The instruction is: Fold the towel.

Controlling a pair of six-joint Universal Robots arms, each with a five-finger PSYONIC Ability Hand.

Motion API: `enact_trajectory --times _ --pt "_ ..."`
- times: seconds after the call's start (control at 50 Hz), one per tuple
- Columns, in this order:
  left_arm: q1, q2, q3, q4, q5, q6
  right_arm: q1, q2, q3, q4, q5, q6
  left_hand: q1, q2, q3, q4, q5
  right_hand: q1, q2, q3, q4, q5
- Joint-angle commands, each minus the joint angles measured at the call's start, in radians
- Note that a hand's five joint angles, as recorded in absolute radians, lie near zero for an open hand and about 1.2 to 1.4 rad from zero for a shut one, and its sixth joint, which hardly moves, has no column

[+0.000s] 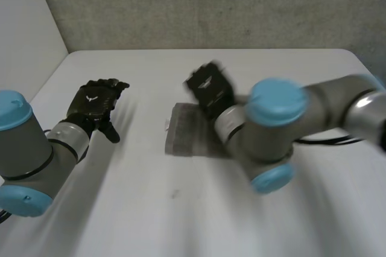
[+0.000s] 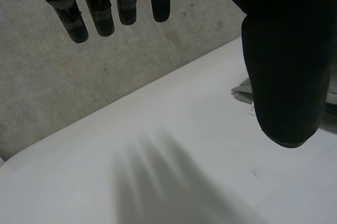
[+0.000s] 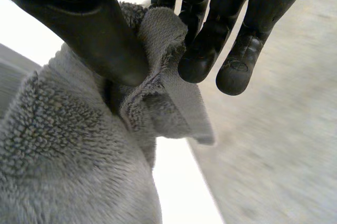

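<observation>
Writing first: there's a small pale emblem on the back of the left robot hand, and a similar one on the right robot hand, both too small to read. A little white tag sticks out at the towel's left edge, and nothing on it can be made out either.

Now the towel. It's grey and fleecy, lying in a folded block around the middle of the white tabletop, closer to the robot's right side. The right robot hand is over its far edge, with the right arm reaching across the towel's near right part.

From the right wrist, the grip is clear: a raised fold of the towel is pinched between the thumb and the fingers. The fold runs up between them, and the rest of the pile spreads out below the palm. So that hand has hold of the cloth at its edge.

The left robot hand is well apart from the towel, above bare tabletop on the left. Its wrist view shows the fingers straight and spread and the thumb held away, with nothing between them. A corner of the towel peeks out just beside that thumb. Behind the tabletop is a grey wall.
</observation>
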Motion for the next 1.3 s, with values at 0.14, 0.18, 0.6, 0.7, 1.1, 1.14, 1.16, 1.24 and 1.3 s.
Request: enact_trajectory --times 0.14,0.18,0.6,0.7,1.1,1.14,1.16,1.24,1.3 --pt "-0.020 0.003 0.000 0.009 0.001 0.002 0.059 0.016 0.000 0.136 -0.016 0.012 0.002 0.011 0.008 0.009 -0.024 -1.135 -1.087 -1.154 -1.166 -1.127" --pt "-0.023 0.003 0.008 0.011 0.001 0.002 0.043 -0.041 0.033 0.133 -0.016 0.035 0.002 0.011 0.008 0.009 -0.024 -1.135 -1.087 -1.154 -1.166 -1.127" --pt "-0.288 -0.150 0.281 -0.026 -0.008 -0.060 -0.304 -0.354 0.530 0.105 -0.018 0.354 0.033 0.041 0.039 0.039 0.006 -1.135 -1.087 -1.154 -1.166 -1.127" --pt "-0.311 -0.229 0.349 -0.037 -0.046 -0.058 -0.373 -0.325 0.599 0.035 -0.019 0.348 0.038 0.047 0.044 0.045 0.012 -1.081 -1.033 -1.100 -1.111 -1.073" --pt "-0.308 -0.400 0.487 -0.152 -0.242 -0.057 -0.427 -0.322 0.627 -0.082 -0.018 0.246 0.062 0.071 0.068 0.068 0.036 0.087 0.135 0.067 0.056 0.095" --pt "-0.308 -0.371 0.451 -0.166 -0.252 -0.061 -0.425 -0.328 0.616 -0.082 -0.019 0.239 0.059 0.068 0.065 0.065 0.033 0.087 0.135 0.067 0.056 0.095" --pt "-0.308 -0.336 0.414 -0.172 -0.249 -0.061 -0.419 -0.331 0.599 -0.080 -0.021 0.230 0.059 0.068 0.065 0.065 0.033 0.087 0.135 0.067 0.056 0.095" --pt "-0.308 -0.275 0.352 -0.169 -0.249 -0.063 -0.408 -0.324 0.533 -0.071 -0.014 0.216 0.059 0.068 0.065 0.065 0.033 0.087 0.135 0.067 0.056 0.095" --pt "-0.308 -0.233 0.320 -0.164 -0.249 -0.066 -0.378 -0.305 0.467 -0.053 -0.033 0.221 0.050 0.059 0.056 0.056 0.024 0.087 0.135 0.067 0.056 0.095"
